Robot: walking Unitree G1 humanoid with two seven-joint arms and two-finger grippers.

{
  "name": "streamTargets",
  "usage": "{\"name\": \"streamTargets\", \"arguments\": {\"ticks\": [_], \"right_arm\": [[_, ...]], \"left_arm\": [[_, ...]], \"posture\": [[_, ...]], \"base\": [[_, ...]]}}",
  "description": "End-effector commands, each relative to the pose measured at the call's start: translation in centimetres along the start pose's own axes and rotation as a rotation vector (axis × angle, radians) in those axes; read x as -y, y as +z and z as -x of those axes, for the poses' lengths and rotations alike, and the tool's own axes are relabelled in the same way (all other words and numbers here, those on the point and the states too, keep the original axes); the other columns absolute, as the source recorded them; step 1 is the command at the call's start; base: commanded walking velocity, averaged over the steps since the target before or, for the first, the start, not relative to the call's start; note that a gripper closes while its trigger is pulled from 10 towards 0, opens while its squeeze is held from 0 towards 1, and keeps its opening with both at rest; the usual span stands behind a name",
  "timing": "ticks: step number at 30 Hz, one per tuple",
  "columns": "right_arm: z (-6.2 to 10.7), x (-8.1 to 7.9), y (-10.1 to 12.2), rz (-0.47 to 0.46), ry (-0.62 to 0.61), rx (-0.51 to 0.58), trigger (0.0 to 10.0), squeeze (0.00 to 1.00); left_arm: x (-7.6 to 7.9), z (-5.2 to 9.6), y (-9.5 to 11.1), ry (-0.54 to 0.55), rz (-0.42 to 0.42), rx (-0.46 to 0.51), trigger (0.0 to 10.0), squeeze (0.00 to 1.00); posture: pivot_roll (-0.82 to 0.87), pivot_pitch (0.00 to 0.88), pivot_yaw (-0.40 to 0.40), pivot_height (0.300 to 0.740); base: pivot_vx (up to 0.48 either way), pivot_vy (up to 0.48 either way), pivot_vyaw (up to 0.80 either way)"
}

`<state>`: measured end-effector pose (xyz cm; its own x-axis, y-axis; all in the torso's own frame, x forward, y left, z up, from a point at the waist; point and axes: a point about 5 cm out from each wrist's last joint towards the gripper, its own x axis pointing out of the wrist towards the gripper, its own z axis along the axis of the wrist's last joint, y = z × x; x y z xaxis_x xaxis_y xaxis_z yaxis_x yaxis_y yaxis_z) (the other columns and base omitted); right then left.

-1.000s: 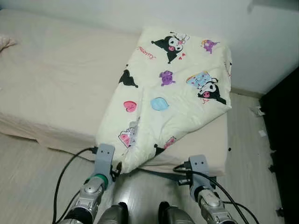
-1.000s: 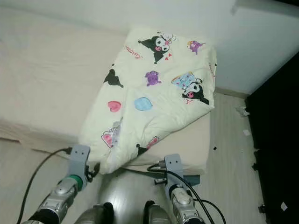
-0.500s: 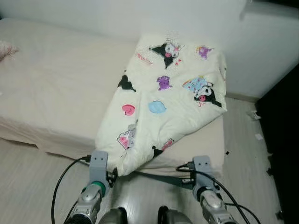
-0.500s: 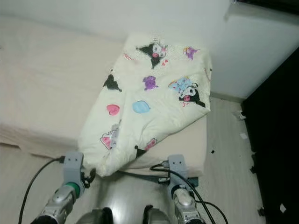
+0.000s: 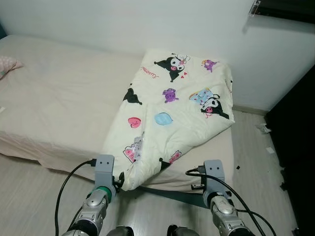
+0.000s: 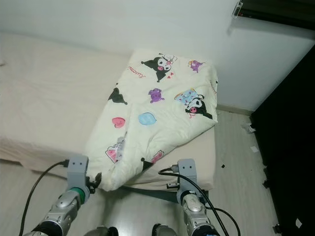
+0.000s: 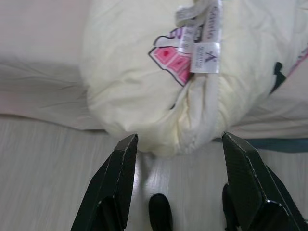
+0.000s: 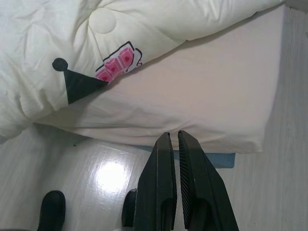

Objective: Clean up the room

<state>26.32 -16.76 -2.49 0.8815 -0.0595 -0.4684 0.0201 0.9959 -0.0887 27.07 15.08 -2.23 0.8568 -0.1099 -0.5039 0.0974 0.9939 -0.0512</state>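
Observation:
A cream blanket (image 5: 172, 108) printed with cartoon figures lies folded across the foot end of the bed (image 5: 59, 98). One corner of it hangs over the near edge of the mattress. My left gripper (image 7: 179, 139) is open, its fingers (image 7: 120, 173) spread wide just below that hanging corner (image 7: 159, 110), which bears white labels. Nothing is held between the fingers. My right gripper (image 8: 173, 137) is shut and empty, low in front of the mattress side (image 8: 216, 110). Both arms are down at the bed's edge, the left (image 5: 104, 167) and the right (image 5: 212, 172).
A pink pillow (image 5: 7, 66) lies at the far left of the bed. A dark strip (image 5: 172, 194) shows under the mattress. Dark furniture (image 5: 295, 147) stands on the right, with paper scraps (image 5: 263, 129) on the pale wood floor. My feet (image 7: 160, 216) are close to the bed.
The whole view has widened and shifted, so the camera has tilted up. The blanket lies as before. Both arms stay low at the bed's edge.

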Motion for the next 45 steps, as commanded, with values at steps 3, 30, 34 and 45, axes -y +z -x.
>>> {"name": "streamTargets", "arguments": {"ticks": [3, 30, 34, 45], "right_arm": [[0.4, 0.2, -1.1, -0.005, -0.014, -0.033, 10.0, 0.0], [0.8, -0.2, -1.8, -0.017, -0.003, -0.051, 10.0, 0.0], [0.7, -0.3, -1.7, -0.016, -0.002, -0.048, 10.0, 0.0], [0.7, -0.2, -1.6, -0.02, -0.002, -0.042, 10.0, 0.0]], "left_arm": [[0.2, 0.4, -1.5, -0.019, -0.033, -0.058, 10.0, 0.0], [0.5, 0.8, -2.5, -0.05, -0.078, -0.076, 10.0, 0.0], [0.3, 0.8, -2.2, -0.038, -0.048, -0.06, 10.0, 0.0], [-0.2, 0.8, -1.8, -0.032, -0.065, -0.037, 10.0, 0.0]], "posture": [[-0.01, 0.029, 0.004, 0.74], [0.0, 0.019, 0.017, 0.74], [0.0, 0.029, 0.013, 0.74], [0.0, 0.045, 0.007, 0.74]], "base": [[0.0, 0.0, 0.0], [0.0, 0.0, 0.0], [0.0, 0.0, 0.0], [0.0, 0.0, 0.0]]}}
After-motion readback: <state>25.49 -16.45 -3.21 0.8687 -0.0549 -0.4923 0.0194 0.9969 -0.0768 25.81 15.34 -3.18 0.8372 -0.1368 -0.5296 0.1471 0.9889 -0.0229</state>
